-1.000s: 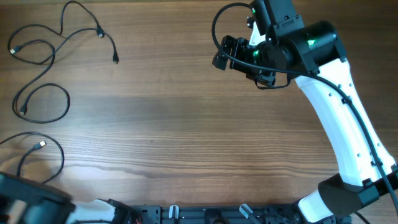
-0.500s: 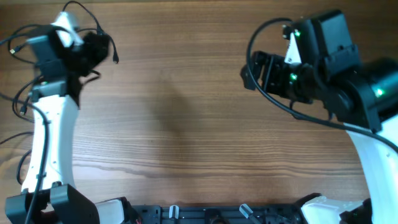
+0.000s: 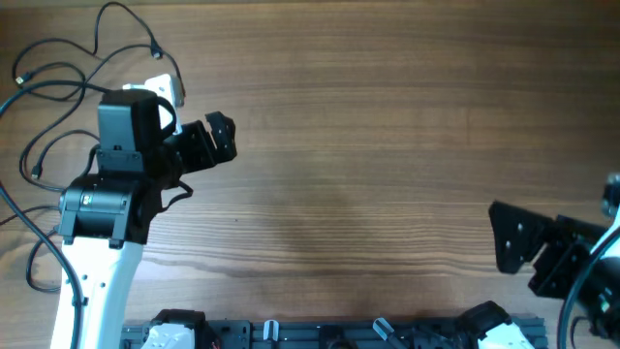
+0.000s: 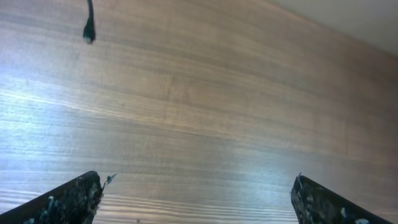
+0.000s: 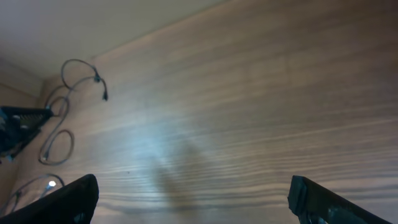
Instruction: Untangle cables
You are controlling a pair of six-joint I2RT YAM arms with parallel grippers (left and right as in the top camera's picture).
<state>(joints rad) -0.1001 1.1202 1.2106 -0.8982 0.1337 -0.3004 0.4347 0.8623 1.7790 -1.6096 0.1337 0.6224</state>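
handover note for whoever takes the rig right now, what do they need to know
Left gripper: open, empty, hovering over the table just right of the cables.
Right gripper: open, empty, at the near right edge, far from them.
Cables: loose loops along the far-left side, partly hidden under the left arm.
Done: nothing is gripped.
Left: check where strands cross, then pull them apart one at a time.
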